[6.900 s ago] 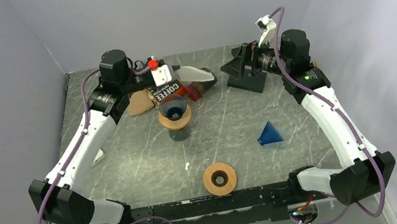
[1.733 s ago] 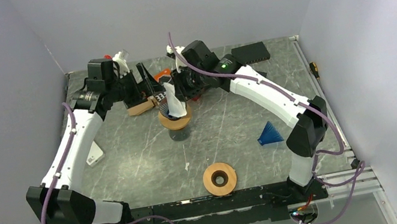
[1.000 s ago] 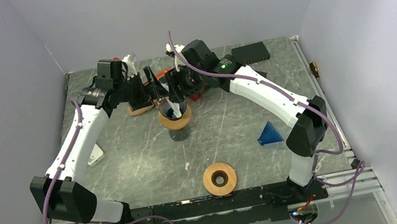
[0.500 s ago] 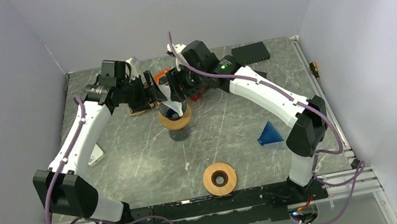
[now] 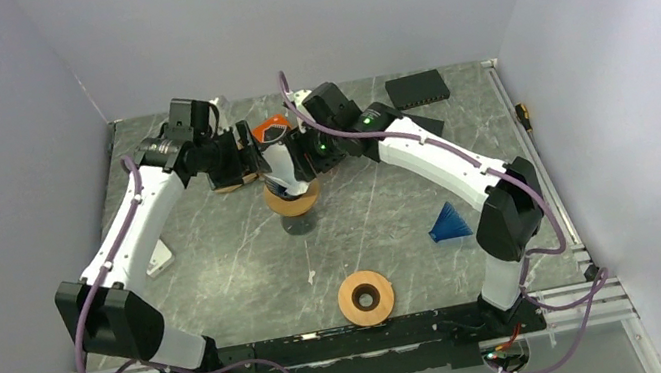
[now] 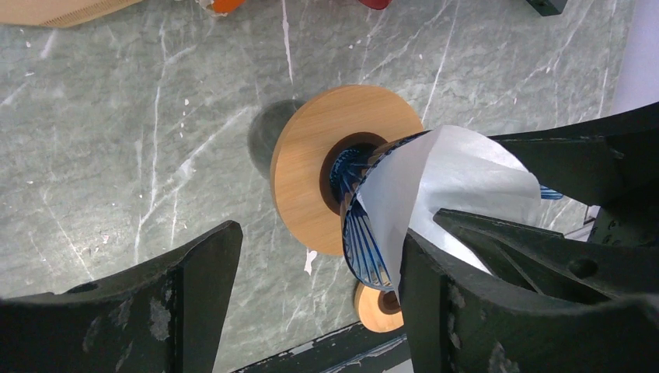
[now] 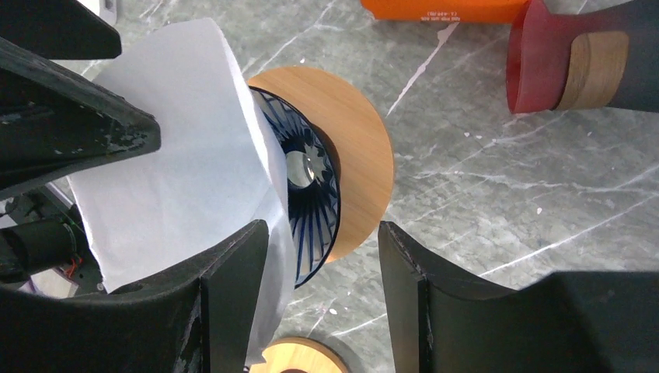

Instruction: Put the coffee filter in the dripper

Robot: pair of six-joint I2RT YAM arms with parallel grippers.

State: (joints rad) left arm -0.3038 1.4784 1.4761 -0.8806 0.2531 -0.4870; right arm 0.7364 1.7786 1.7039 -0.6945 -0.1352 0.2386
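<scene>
Two points to verify, operator: where the filter sits, and how both sets of jaws stand.

Desk, I find the coffee filter directly between my left gripper and right gripper, which face each other across the dripper. The paper stands in the dripper's mouth and sticks well out past the blue ribbed rim.

Orientation?

Long axis is roughly upright. The wide edge points up and the narrow end goes down into the cone; the tip itself is hidden. From overhead the top edge tilts slightly to the left gripper's side.

Jaws?

Left gripper is spread wide, fingers either side of the wooden collar, gripping nothing. One finger overlaps the paper's lower edge in its own view; contact I cannot confirm. Right gripper is moderately parted, with the dripper's rim in the gap. The paper passes behind one finger, and I see nothing pinched.

Anything adjacent?

An orange coffee bag and a red vessel with a wooden band lie beyond the right gripper's fingertips.
</scene>
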